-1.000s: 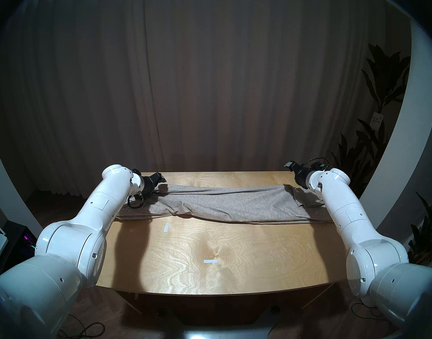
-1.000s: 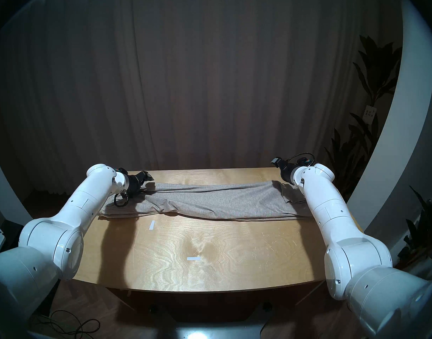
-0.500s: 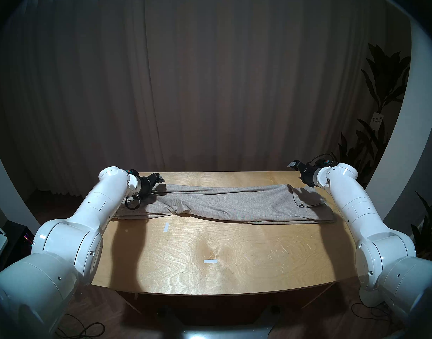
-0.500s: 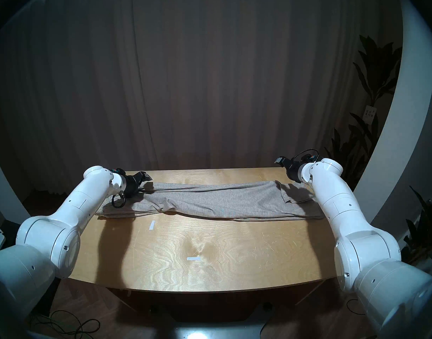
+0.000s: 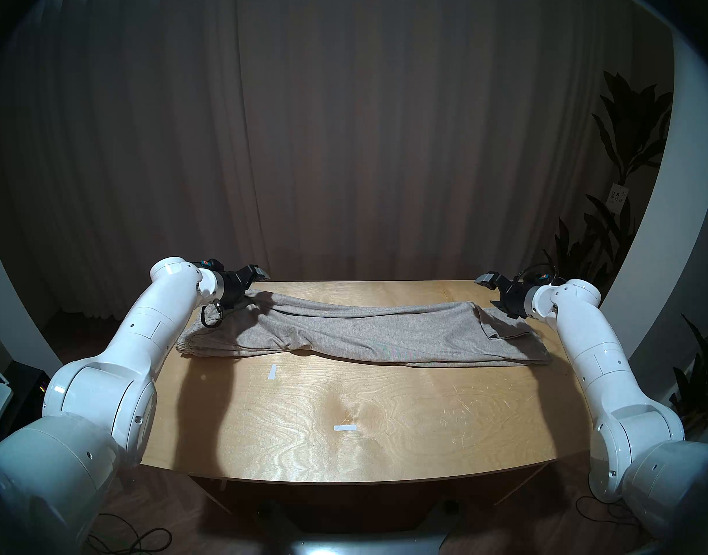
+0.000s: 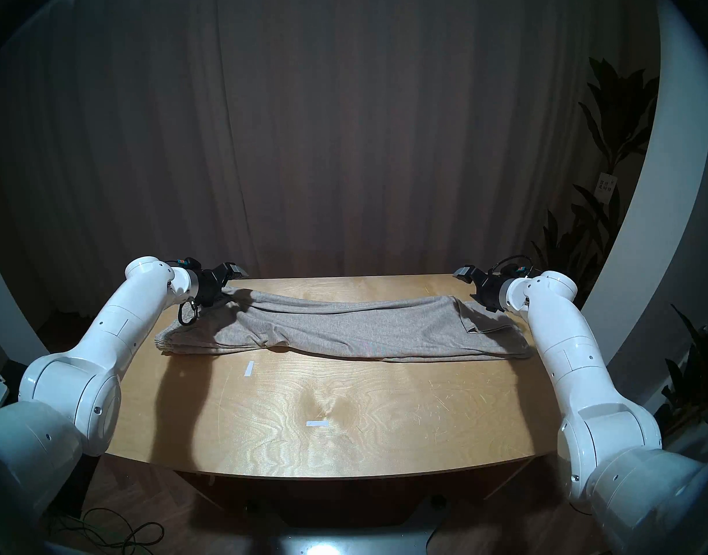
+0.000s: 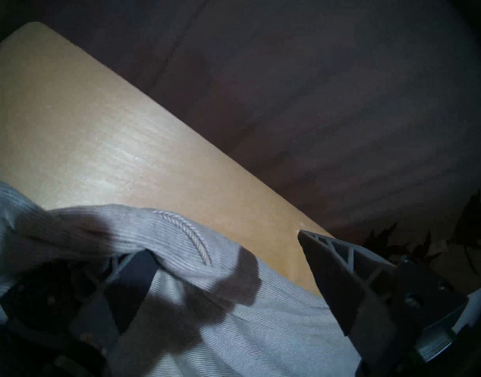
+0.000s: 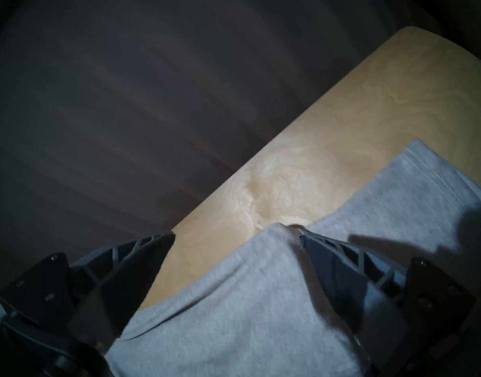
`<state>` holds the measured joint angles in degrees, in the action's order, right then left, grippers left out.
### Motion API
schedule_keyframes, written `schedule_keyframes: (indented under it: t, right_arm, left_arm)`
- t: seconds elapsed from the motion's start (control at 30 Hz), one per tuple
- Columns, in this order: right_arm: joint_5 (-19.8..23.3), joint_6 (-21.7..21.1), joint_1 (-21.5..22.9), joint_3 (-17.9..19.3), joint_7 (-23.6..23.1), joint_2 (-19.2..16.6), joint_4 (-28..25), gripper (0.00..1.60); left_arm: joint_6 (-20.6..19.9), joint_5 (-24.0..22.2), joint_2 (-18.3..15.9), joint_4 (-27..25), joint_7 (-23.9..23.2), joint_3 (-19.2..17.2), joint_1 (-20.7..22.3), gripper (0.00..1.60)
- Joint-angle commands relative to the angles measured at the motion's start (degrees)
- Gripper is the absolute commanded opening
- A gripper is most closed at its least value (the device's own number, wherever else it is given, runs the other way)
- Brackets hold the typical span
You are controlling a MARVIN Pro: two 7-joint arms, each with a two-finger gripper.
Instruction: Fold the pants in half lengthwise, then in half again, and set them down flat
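- pants [image 5: 364, 334] folded lengthwise, lying across far side of table [image 5: 344, 422]
- left gripper [image 7: 223, 262] spread over waistband end, one finger under a fold
- right gripper [image 8: 236, 259] spread over cuff end

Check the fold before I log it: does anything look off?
Yes. The pants' far left corner is lifted off the table, draped over one finger of the open left tool. At the right end, the top leg's hem lies askew, short of the lower one.
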<state>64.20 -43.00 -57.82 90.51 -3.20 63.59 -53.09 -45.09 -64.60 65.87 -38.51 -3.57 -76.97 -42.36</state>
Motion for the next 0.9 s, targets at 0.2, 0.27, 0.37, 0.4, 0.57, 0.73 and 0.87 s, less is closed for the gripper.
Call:
schedule_keyframes:
  t: [0.2, 0.27, 0.37, 0.4, 0.57, 0.73, 0.87]
  right_arm:
    - [3.1, -2.8, -6.0, 3.7, -1.0, -1.3, -9.0, 1.6]
    - [3.4, -3.2, -6.7, 4.1, -1.0, -1.4, -10.0, 1.6]
    - [4.1, -3.6, -7.7, 5.2, -0.7, -1.4, -10.9, 1.6]
    - [4.3, -3.7, -7.9, 5.4, -0.7, -1.4, -11.0, 1.6]
    - [5.3, -5.1, -10.7, 6.3, -0.5, -0.8, -11.7, 1.6]
    - [6.7, -6.7, -14.8, 7.1, -0.6, 0.2, -12.2, 1.6]
    - [7.8, -7.6, -16.6, 8.0, -1.2, 0.8, -13.9, 1.6]
  left_arm:
    - [-6.9, -0.2, -5.3, -7.2, 1.6, -0.5, -4.1, 1.6]
    - [-7.9, -0.6, -6.1, -8.3, 1.8, -0.9, -4.9, 1.6]
    - [-8.5, -1.1, -7.3, -10.7, 1.8, -2.0, -5.1, 1.6]
    - [-8.6, -1.2, -7.5, -11.4, 1.7, -2.2, -4.9, 1.6]
    - [-9.0, -2.3, -8.6, -14.8, 1.2, -4.0, -4.6, 1.6]
    - [-9.9, -3.6, -9.6, -18.0, 0.4, -6.0, -5.2, 1.6]
    - [-9.9, -4.3, -10.0, -20.0, 0.1, -6.9, -6.0, 1.6]
